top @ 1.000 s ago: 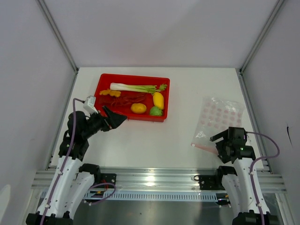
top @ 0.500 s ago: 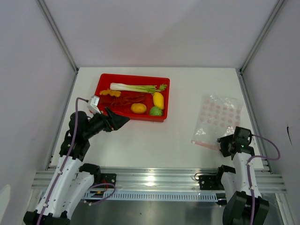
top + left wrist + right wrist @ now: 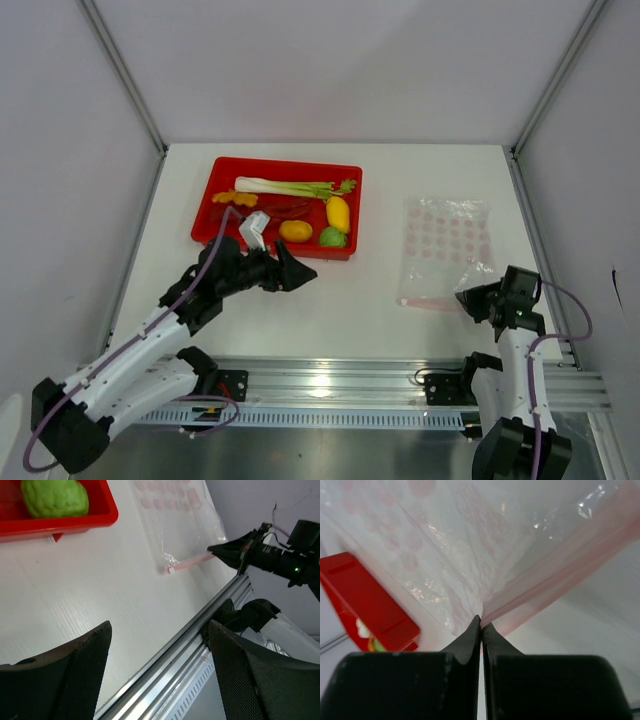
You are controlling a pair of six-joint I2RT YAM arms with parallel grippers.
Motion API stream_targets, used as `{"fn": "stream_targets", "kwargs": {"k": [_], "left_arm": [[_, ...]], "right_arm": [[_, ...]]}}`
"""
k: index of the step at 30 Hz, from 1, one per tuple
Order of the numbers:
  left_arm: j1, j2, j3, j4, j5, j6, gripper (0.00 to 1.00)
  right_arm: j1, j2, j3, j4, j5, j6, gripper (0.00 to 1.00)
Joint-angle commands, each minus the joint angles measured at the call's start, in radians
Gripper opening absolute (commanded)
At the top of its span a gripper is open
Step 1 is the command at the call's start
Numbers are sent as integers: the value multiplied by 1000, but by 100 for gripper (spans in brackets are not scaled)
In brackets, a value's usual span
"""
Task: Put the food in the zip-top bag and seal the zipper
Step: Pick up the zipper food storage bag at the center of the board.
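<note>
The food lies in the red tray (image 3: 285, 163): a leek (image 3: 290, 187), red chillies (image 3: 285, 208), an orange ruffled piece (image 3: 234, 198), two yellow fruits (image 3: 338, 213) and a green round fruit (image 3: 333, 237) (image 3: 54, 497). The clear zip-top bag (image 3: 445, 245) (image 3: 445, 545) lies flat at the right, its pink zipper (image 3: 428, 301) (image 3: 190, 563) (image 3: 560, 575) along the near edge. My right gripper (image 3: 466, 298) (image 3: 481, 620) is shut on the zipper's right end. My left gripper (image 3: 300, 270) (image 3: 160, 625) hangs open and empty over bare table in front of the tray, pointing towards the bag.
White walls and metal posts enclose the table on three sides. An aluminium rail (image 3: 330, 375) (image 3: 200, 645) runs along the near edge, close under the left gripper. Bare table lies between tray and bag.
The right gripper closed on the zipper's end, and the bag slid left and squared up. The left arm swung right, past the tray's front, and its jaws narrowed slightly.
</note>
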Motion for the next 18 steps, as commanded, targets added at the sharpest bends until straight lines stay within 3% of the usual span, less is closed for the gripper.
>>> {"fn": "stream_targets", "kwargs": {"k": [1,7,12,18], "left_arm": [[-94,63,4,145,-78,-37,80],[-197,223,-23,334,-118,-97,79],[-298,354,35,405,-152,-108,77],[-356,532,125,540,-110,-210,75]], "right_arm": [[8,2,51,20,-166,116,0],[42,12,95,173,-273,300,0],[34,51,149,228,-310,379,0],[50,63,98,394,-330,595,0]]}}
